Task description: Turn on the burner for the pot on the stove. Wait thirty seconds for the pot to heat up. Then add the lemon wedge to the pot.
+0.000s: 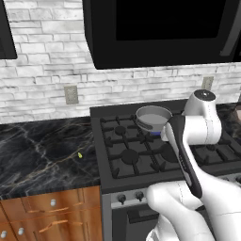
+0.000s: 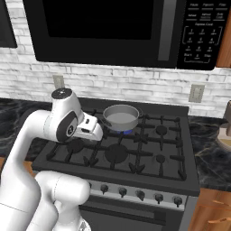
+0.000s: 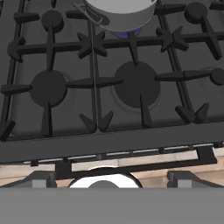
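The shallow grey pot (image 2: 121, 116) stands on a back burner (image 2: 122, 131) of the black stove (image 2: 149, 135), with a blue glow under it. In the hand view the pot (image 3: 120, 11) sits at the top edge above that glowing burner (image 3: 127, 31). My gripper (image 3: 113, 179) hangs open over the stove's front edge with nothing between its widely spread fingertips (image 3: 41, 178). The white hand (image 2: 90, 127) is in front of and left of the pot. The tiny yellow-green lemon wedge (image 1: 80, 154) lies on the dark marble counter (image 1: 42, 155) left of the stove.
A row of small dark knobs (image 2: 140, 194) runs along the stove front. A black microwave (image 2: 117, 27) hangs low over the range. Wooden drawers (image 1: 52, 212) sit under the left counter. A pale vessel (image 2: 224, 133) stands on the right counter.
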Available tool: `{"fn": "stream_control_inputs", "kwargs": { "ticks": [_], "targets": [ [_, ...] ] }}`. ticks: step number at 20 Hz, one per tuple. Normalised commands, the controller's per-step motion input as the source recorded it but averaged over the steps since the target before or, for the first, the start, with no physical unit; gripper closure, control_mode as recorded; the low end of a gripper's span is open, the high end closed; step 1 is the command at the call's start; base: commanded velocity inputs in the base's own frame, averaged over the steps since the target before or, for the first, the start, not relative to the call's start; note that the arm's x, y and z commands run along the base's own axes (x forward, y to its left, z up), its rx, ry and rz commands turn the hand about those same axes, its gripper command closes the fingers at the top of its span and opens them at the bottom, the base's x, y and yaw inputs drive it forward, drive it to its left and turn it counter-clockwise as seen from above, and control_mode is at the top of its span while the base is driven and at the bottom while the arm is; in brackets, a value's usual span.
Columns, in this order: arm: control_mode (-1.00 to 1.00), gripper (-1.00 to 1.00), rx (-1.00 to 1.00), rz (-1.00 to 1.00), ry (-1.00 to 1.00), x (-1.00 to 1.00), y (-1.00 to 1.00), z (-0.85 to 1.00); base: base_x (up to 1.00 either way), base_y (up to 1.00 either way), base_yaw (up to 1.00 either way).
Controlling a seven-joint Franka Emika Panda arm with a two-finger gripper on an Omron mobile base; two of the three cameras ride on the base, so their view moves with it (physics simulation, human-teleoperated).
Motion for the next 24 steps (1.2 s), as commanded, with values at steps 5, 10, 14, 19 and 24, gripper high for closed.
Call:
{"fn": "stream_control_inputs", "kwargs": {
  "ticks": [5, 10, 14, 19, 24],
  "targets": [
    [-1.0, -1.0, 0.0, 0.0, 0.0, -0.25, 0.0, 0.0, 0.0, 0.0, 0.0],
    [-1.0, -1.0, 0.01, 0.0, 0.0, -0.56, 0.0, 0.0, 0.0, 0.0, 0.0],
    [-1.0, -1.0, 0.0, 0.0, 0.0, -0.21, 0.0, 0.0, 0.0, 0.0, 0.0],
    [-1.0, -1.0, 0.0, 0.0, 0.02, 0.0, 0.0, 0.0, 0.0, 0.0, 0.0],
    [-1.0, -1.0, 0.0, 0.0, 0.08, 0.12, 0.0, -0.03, 0.0, 0.0, 0.0]
  ]
}}
